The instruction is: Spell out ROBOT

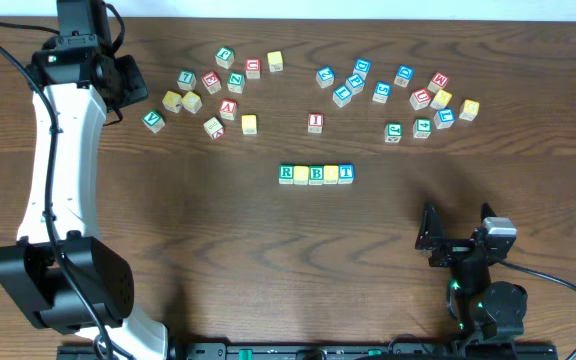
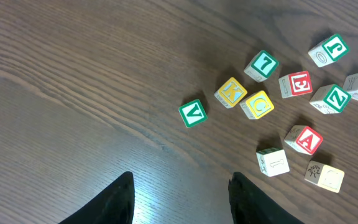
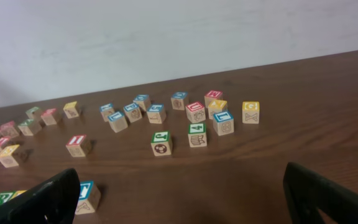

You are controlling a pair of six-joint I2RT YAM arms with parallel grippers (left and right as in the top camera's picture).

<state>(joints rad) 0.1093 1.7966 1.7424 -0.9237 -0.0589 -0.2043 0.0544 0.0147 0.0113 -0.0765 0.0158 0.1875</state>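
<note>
Fingers (image 2: 117, 202) of the left gripper (image 2: 180, 180) stand apart above bare wood at the far left of the table (image 1: 168, 200), grasping nothing, with a green V cube (image 2: 193, 112) just ahead of them and a loose cluster beyond it that includes a red A cube (image 2: 304, 139); the right gripper (image 3: 179, 180), near the front edge on the right, is spread wide and empty too. Between the two arms, at the table's middle, five wooden cubes sit in a straight row, each touching the next: green R cube (image 1: 287, 173), yellow-faced cube (image 1: 301, 173), green B cube (image 1: 316, 174), second yellow-faced cube (image 1: 331, 173) and blue T cube (image 1: 346, 172), reading left to right from overhead. A red I cube (image 1: 315, 122) stands alone just beyond the row, and other lettered cubes (image 1: 400, 76) lie scattered in groups at the far left and far right
</note>
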